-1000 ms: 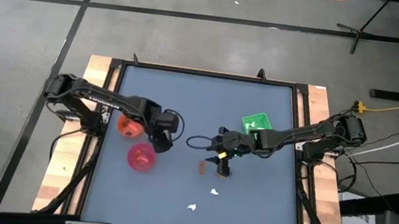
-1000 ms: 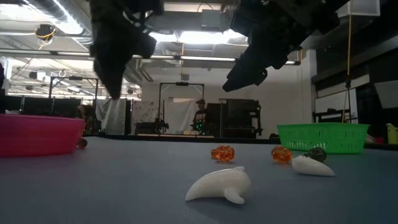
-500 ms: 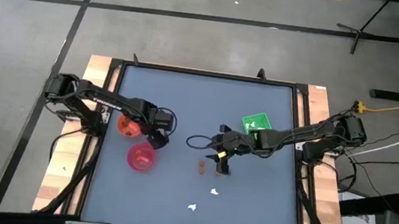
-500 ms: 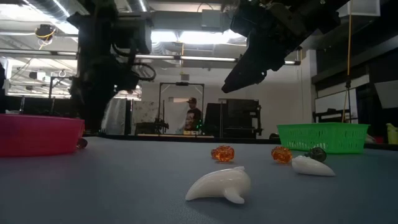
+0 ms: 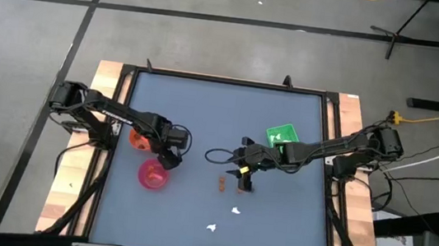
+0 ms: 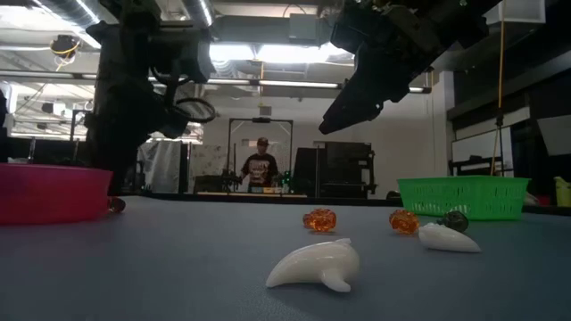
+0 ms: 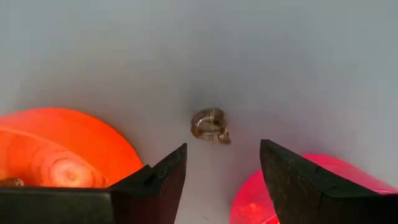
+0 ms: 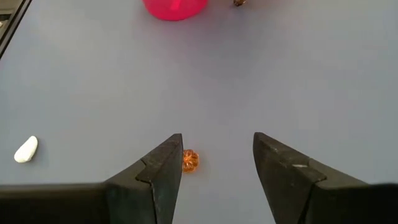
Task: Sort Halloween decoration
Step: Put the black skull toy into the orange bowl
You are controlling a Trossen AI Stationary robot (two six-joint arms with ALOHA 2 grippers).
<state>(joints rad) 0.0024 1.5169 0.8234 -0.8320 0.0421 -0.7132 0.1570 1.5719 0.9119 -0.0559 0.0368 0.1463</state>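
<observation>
A dark roundish piece [image 7: 210,126] lies on the table between the orange bowl [image 7: 56,149] and the pink bowl [image 7: 323,186]. My left gripper [image 7: 222,168] is open, low over the table just short of that piece [image 6: 116,205]. My right gripper [image 8: 217,149] is open and hovers above an orange piece [image 8: 189,160], which shows beside one finger. Three orange pieces [image 6: 319,219] [image 6: 403,221], two dark ones [image 6: 455,219] and two white ones [image 6: 312,266] [image 6: 449,238] lie loose on the table. In the high view the left gripper [image 5: 168,161] stands between the bowls, the right gripper [image 5: 244,175] mid-table.
The green tray [image 5: 282,135] stands on the table on the far side of the right arm. The pink bowl [image 5: 154,173] and orange bowl [image 5: 141,138] flank the left gripper closely. White pieces [image 5: 236,211] [image 5: 211,227] lie toward the near edge. A person [image 6: 260,169] stands in the room behind.
My left gripper has come down toward the table and shifted a little toward the left edge, settling between the two bowls near the dark piece. The right arm has kept still. No piece has moved.
</observation>
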